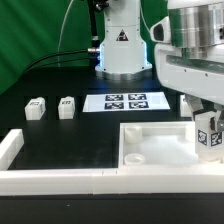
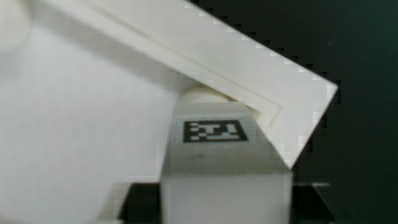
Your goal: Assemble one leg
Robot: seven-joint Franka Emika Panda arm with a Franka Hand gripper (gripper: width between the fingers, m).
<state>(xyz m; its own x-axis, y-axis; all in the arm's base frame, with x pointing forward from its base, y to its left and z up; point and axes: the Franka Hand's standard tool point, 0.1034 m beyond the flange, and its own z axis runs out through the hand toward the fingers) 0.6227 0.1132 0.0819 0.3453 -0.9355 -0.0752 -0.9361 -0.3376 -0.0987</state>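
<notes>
My gripper (image 1: 210,120) is at the exterior view's right, over the right corner of the large white tray-like part (image 1: 140,140). It is shut on a leg (image 1: 210,135), a white block with a black-and-white tag, held upright. In the wrist view the leg (image 2: 217,160) runs from between the dark fingers (image 2: 143,200) up to the tray's corner (image 2: 267,85), its far end tucked under the corner rim. Two more legs (image 1: 36,107) (image 1: 67,106) lie on the black table at the exterior view's left.
The marker board (image 1: 127,101) lies flat behind the tray. The robot base (image 1: 120,45) stands at the back. A white L-shaped fence (image 1: 60,178) runs along the front edge and left side.
</notes>
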